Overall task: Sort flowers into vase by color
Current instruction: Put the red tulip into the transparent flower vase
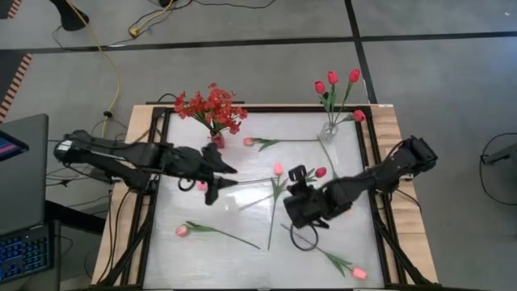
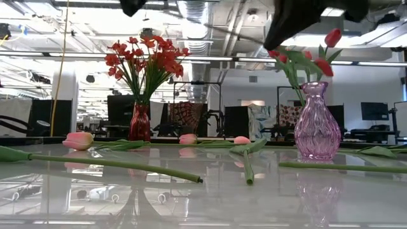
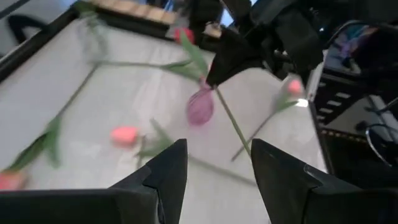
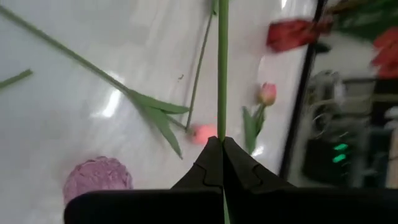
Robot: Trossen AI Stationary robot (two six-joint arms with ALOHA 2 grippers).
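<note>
- My right gripper (image 4: 222,148) is pinched on a red tulip's stem (image 4: 222,74) above mid-desk, near the pink vase (image 1: 328,129); in its wrist view the stem runs straight ahead from the closed fingertips.
- My left gripper (image 3: 214,165) hangs spread and empty over the desk (image 1: 242,210).
- Pink tulips (image 1: 182,230) lie flat, stems pointing various ways.
</note>
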